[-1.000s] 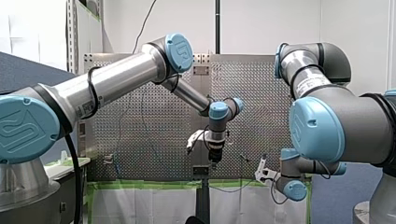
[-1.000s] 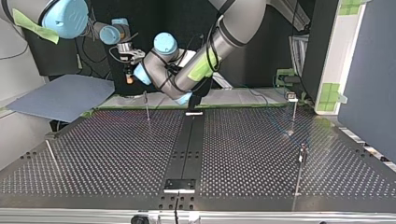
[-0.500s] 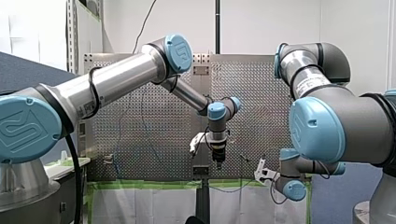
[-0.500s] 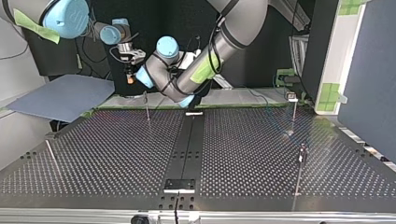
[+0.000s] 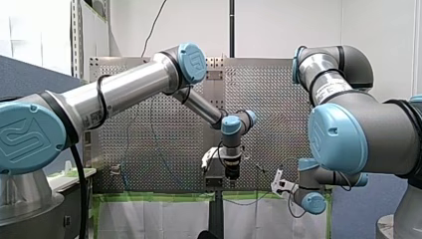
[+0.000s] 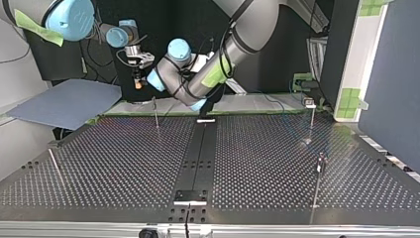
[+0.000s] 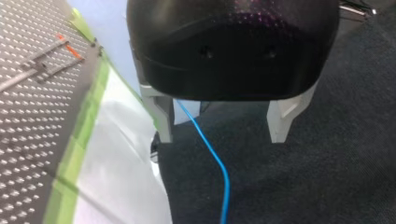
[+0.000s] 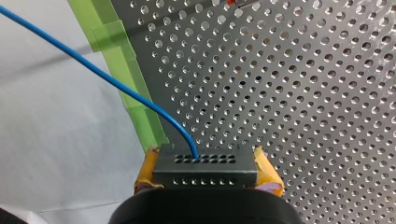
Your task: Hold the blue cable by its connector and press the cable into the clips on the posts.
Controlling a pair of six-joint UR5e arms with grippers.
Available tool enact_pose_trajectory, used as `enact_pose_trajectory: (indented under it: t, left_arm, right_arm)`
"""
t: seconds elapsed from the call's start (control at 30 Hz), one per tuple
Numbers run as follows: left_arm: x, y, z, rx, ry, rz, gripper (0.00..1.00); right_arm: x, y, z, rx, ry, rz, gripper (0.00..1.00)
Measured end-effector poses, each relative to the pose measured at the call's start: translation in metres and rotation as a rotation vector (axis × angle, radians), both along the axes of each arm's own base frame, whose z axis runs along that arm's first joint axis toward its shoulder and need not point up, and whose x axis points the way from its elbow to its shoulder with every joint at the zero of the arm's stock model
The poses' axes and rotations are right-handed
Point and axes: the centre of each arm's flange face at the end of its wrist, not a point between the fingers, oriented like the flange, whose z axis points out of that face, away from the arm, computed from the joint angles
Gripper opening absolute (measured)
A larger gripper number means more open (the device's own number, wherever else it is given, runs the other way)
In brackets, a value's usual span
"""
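In the right wrist view my right gripper point(image 8: 205, 161) is shut, yellow pads on both sides of a black connector point(image 8: 205, 170). The blue cable point(image 8: 107, 77) leaves the connector's face and arcs away over the table edge. In the left wrist view my left gripper point(image 7: 220, 137) stands open, and the blue cable point(image 7: 215, 156) hangs freely between its pale fingers point(image 7: 163, 116), touching neither. In the front view my left gripper point(image 5: 231, 174) points down at the middle, and my right gripper point(image 5: 277, 180) is low to its right. Thin posts point(image 6: 155, 111) point(image 6: 312, 116) point(image 6: 319, 171) stand on the table.
The perforated table point(image 6: 124, 163) has a black rail point(image 6: 198, 153) down its middle and green tape point(image 8: 135, 84) along its edge. A grey-blue board point(image 6: 69, 101) lies beyond the table at the top view's left. A thin rod point(image 6: 54, 166) leans there too.
My left gripper has come lower in the front view, its forearm dipping with it. My right arm stays still, with the connector still gripped.
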Motion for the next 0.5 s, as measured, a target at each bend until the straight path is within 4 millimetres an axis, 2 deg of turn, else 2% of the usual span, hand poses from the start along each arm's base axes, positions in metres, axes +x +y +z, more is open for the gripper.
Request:
enact_pose_trajectory:
  t: [0.3, 0.5]
  left_arm:
    - [0.006, 0.001, -0.042, -0.018, 0.007, -0.003, 0.98]
    - [0.013, 0.006, -0.05, -0.024, 0.006, 0.009, 0.98]
  right_arm:
    - [0.0, -0.001, 0.0, -0.001, 0.0, -0.004, 0.0]
    - [0.001, 0.0, 0.0, -0.001, 0.002, -0.003, 0.0]
